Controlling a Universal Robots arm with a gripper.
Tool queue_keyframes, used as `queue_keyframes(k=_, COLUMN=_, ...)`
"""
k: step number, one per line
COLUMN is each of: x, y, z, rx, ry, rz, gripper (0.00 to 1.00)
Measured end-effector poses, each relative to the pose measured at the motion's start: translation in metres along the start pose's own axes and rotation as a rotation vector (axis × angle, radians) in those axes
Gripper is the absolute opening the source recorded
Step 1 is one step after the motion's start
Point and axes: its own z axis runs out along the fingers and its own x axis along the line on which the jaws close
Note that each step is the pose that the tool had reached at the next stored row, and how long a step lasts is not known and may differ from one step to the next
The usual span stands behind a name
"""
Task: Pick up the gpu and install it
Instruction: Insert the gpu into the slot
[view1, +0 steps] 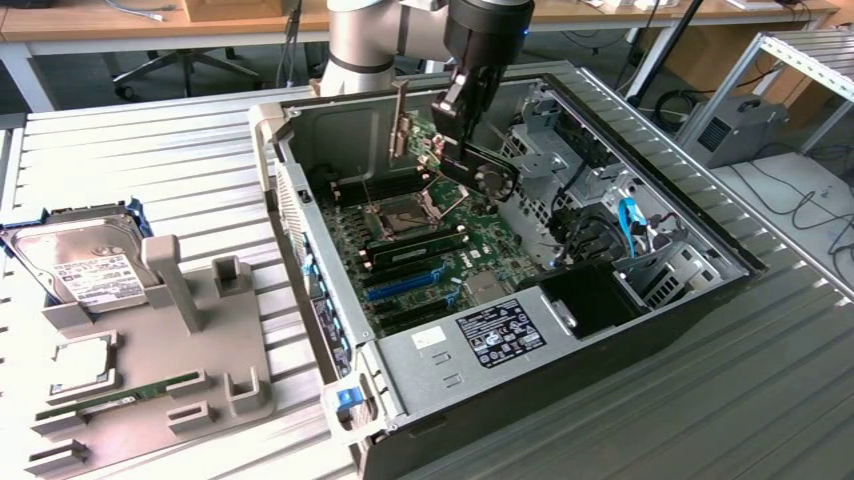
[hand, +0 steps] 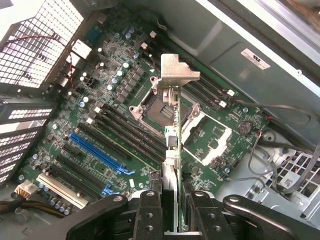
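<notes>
Grips the gpu (hand: 172, 145) with the gripper (hand: 172, 212), jaws set narrow and pressed against both faces of the card. Holds it on edge inside the open computer case (view1: 400, 375), above the motherboard (hand: 100, 100) and seated in no slot.

In the wrist view:
- Shows the card edge-on between the two black fingers (hand: 150, 215).
- Places the silver bracket (hand: 177, 72) at the end far from the gripper, over the bare processor socket (hand: 150, 107).
- Puts the black memory slots (hand: 125, 130) just beside the card's line.
- Puts the blue slot (hand: 97, 150) and the white slot (hand: 60, 187) well apart from the card, off to one side.

In the exterior view:
- Hangs the card tilted, bracket end toward the exterior view's left and fan end lower, toward the exterior view's right.
- Sets the case on its side, opening upward, on a slatted metal table (view1: 160, 170).
- Finds a grey holder (view1: 200, 380) on the exterior view's left of the case, carrying a hard drive (view1: 80, 265), a processor chip (view1: 80, 365) and a memory stick (view1: 114, 395), all well apart from the gripper.
</notes>
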Motion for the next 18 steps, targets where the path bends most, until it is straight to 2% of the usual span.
queue_keyframes(k=18, x=0.0000, y=0.0000, z=0.0000, rx=-0.0009, ry=-0.0006, rz=-0.049, gripper=0.26)
